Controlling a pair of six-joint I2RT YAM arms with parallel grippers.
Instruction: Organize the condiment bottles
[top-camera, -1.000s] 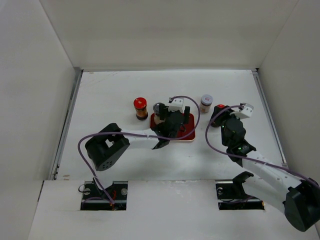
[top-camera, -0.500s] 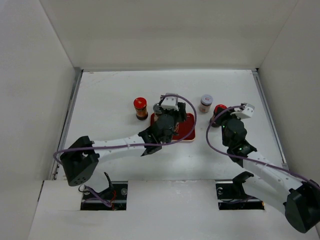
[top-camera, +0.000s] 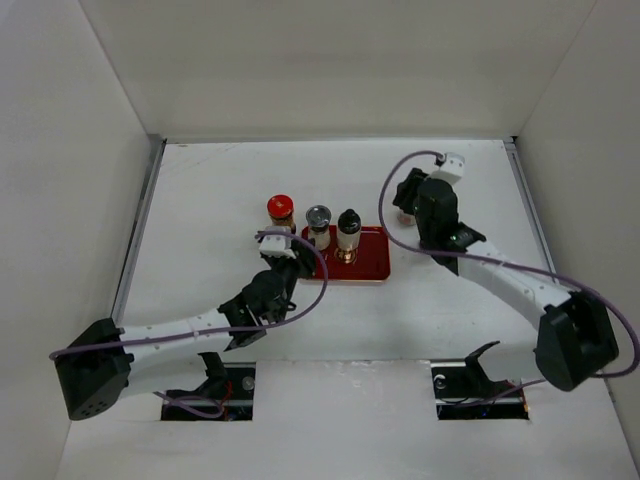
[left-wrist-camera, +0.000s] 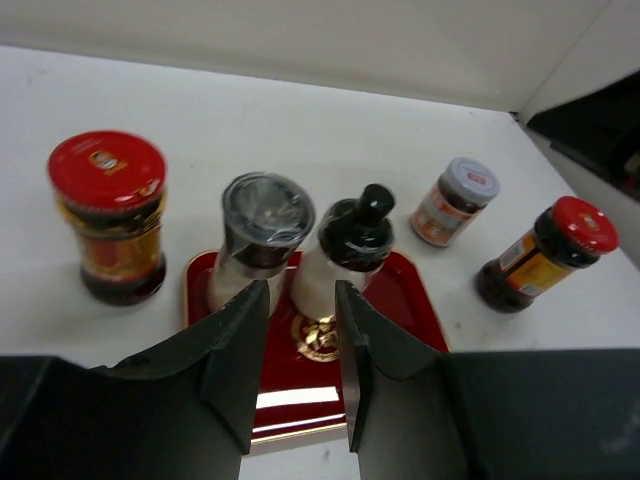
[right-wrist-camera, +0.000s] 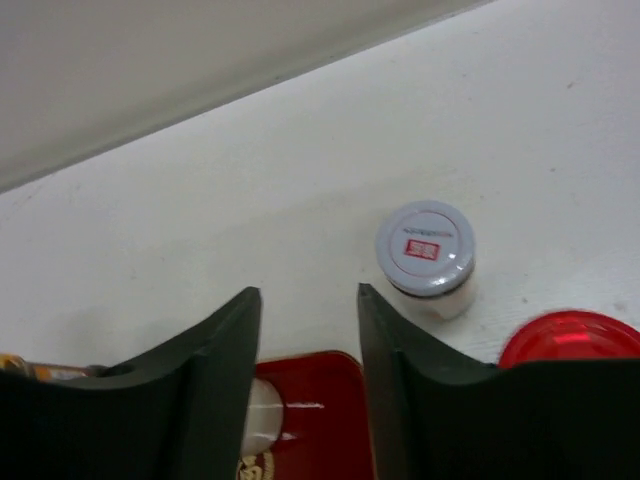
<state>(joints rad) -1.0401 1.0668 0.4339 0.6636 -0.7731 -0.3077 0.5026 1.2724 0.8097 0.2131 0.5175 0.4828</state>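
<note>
The left gripper (left-wrist-camera: 300, 300) has its jaws drawn close, leaving only a narrow slot with nothing in it. It is held well above the table, just off the near-left side of the tray (left-wrist-camera: 405, 300), and faces across it. The left arm (top-camera: 180, 335) behind it lies long and flat, reaching on a diagonal from its base at the near-left corner of the table (top-camera: 220, 180).

The right gripper (right-wrist-camera: 307, 295) stands with its fingers parted and nothing between them. It hangs over bare table past the far-right corner of the tray. The right arm (top-camera: 500, 272) runs up from its base at the near right and leans in toward the middle, with a purple cable looping off the wrist.

I count five condiment bottles. Two stand upright on the dark-red tray. One is the silver-lidded jar (left-wrist-camera: 262, 225) at its back left. The other is the black-topped bottle (left-wrist-camera: 355, 240) just beside it, behind the gold emblem (left-wrist-camera: 318, 340).

Three are on the table:
- The left red-capped jar (left-wrist-camera: 108, 215) is just left of the tray and upright.
- The grey-lidded jar (right-wrist-camera: 425, 255) is off the far-right corner of the tray. It is close beside the right gripper's fingers but outside them, and they are not touching it.
- The right red-capped jar (left-wrist-camera: 550, 255) is near the grey-lidded jar and to the right of the tray.

From overhead, the right arm covers the two bottles on the right; the wrist views show them.
</note>
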